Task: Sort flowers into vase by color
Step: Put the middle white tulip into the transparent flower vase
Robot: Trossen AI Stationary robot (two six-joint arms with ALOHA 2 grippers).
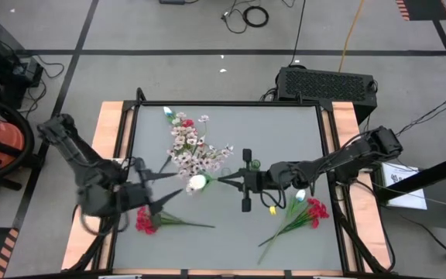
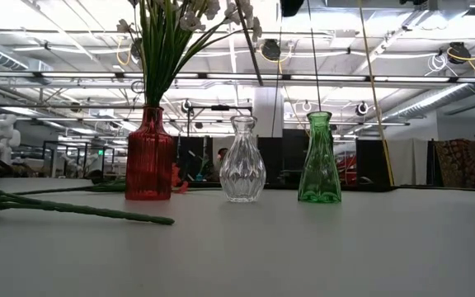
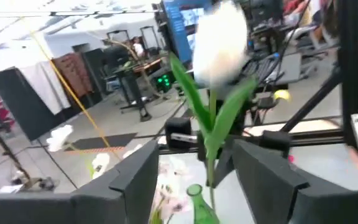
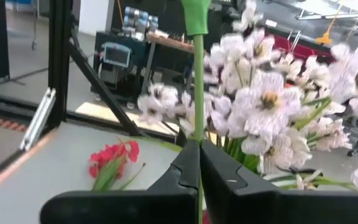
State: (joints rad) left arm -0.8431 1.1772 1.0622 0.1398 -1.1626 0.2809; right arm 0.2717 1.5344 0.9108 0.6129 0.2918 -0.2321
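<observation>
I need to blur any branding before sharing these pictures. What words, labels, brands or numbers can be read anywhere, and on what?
None can be read.
White sheet on the floor by the right arm: print too small to read.
Blue screen in the room: blurred, unreadable.
The vases carry no label.

The high camera looks straight down on the whole worktop [image 1: 231, 232]. The low camera sits at worktop level, facing 3 vases, the red vase [image 2: 148, 157] near it. Each wrist camera looks forward past its own claw, close to a stem. The pinkish-white bunch [image 1: 192, 147] in the red vase shows in the high, low and right wrist views.
</observation>
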